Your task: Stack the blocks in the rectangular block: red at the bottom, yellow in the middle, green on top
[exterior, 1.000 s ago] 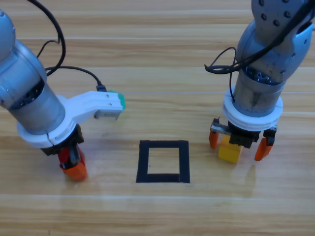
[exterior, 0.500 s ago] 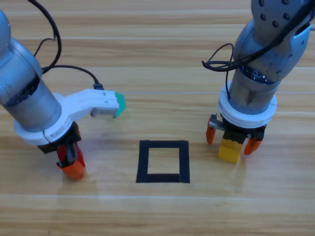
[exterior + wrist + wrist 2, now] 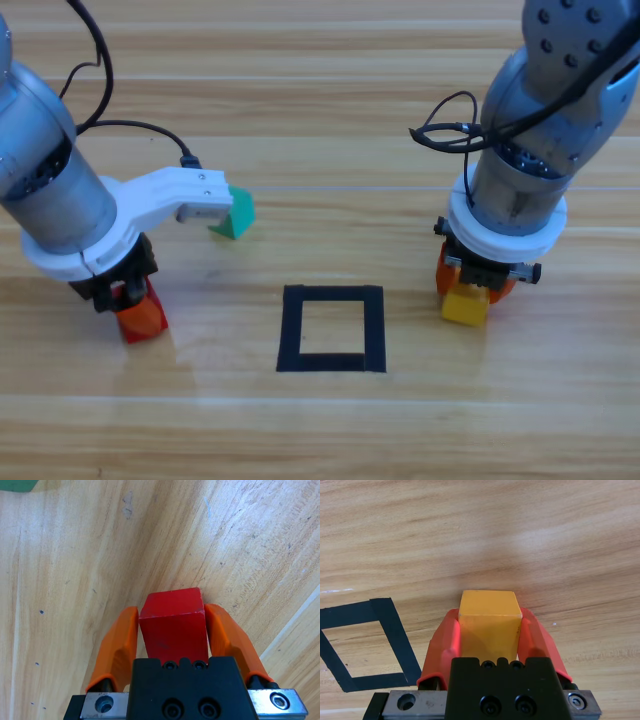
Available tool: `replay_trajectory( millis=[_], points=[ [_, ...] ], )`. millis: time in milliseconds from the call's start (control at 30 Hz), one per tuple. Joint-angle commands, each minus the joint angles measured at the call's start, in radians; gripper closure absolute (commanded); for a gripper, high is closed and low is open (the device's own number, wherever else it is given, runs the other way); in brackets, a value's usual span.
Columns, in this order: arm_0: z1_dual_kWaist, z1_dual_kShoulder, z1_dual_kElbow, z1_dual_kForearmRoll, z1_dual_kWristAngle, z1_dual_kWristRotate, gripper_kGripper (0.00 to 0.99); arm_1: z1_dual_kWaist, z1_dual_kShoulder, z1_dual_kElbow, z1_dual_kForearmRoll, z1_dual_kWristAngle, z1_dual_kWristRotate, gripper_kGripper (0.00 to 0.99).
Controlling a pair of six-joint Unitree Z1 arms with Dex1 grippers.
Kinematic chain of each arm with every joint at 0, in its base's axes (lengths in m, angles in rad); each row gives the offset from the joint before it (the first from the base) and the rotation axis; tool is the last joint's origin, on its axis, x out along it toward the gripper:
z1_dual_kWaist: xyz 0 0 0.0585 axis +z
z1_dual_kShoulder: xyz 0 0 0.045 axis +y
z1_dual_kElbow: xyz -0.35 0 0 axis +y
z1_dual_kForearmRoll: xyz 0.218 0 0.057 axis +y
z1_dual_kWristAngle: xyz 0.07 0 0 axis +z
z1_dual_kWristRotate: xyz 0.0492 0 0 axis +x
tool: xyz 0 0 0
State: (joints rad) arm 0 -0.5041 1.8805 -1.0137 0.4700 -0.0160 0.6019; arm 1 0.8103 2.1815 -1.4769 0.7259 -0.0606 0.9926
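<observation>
Gripping one cube each, the two arms stand on either side of the rectangular block [image 3: 331, 329], which shows only bare wood inside its tape. The left tool [image 3: 172, 630] is clenched on the red cube [image 3: 173, 628], its jaws pressed to two opposite faces; in the high view that cube [image 3: 140, 312] sits low at the surface [image 3: 320, 420], well left of the outline. Since red goes at the bottom, this grasp looks like the one that matters first. The right tool [image 3: 489, 630] is likewise clenched on the yellow cube [image 3: 489, 625], just right of the outline [image 3: 365, 645], probably so it is ready to follow as the middle layer. The green cube [image 3: 233, 212] lies free on the wood above and left of the outline, untouched, which suits its place last in the stack.
</observation>
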Motion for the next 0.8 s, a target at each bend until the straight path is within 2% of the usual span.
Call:
replay_trajectory(
  millis=[33, 100, 167, 200, 400, 467, 600, 800],
  points=[
    [0.019, 0.031, -0.005, 0.009, -0.012, 0.01, 0.498, 0.006, 0.011, 0.044, -0.014, 0.004, -0.111, 0.843],
    [0.019, 0.039, -0.005, 0.009, -0.012, 0.01, 0.541, 0.006, -0.011, 0.046, 0.009, -0.005, -0.15, 0.843],
    [0.019, 0.045, -0.005, 0.009, -0.013, 0.007, 0.725, 0.006, -0.032, 0.044, 0.055, -0.019, -0.193, 0.843],
    [0.019, 0.046, -0.005, 0.009, -0.015, 0.004, 0.76, 0.006, -0.04, 0.046, 0.072, -0.024, -0.203, 0.843],
    [0.019, 0.06, -0.068, 0.029, -0.033, -0.079, 0.765, 0.003, -0.123, 0.079, 0.127, -0.03, -0.249, 0.841],
    [0.019, 0.069, -0.126, 0.072, -0.07, -0.126, 0.777, -0.007, -0.157, 0.093, 0.133, -0.015, -0.255, 0.841],
    [0.018, 0.085, -0.241, 0.15, -0.085, -0.258, 0.939, -0.019, -0.204, 0.093, 0.152, 0.024, -0.262, 0.841],
    [-0.001, 0.19, -0.491, 0.358, -0.09, -0.54, 0.953, -0.02, -0.186, 0.113, 0.147, 0.039, -0.262, 0.841]
  ],
)
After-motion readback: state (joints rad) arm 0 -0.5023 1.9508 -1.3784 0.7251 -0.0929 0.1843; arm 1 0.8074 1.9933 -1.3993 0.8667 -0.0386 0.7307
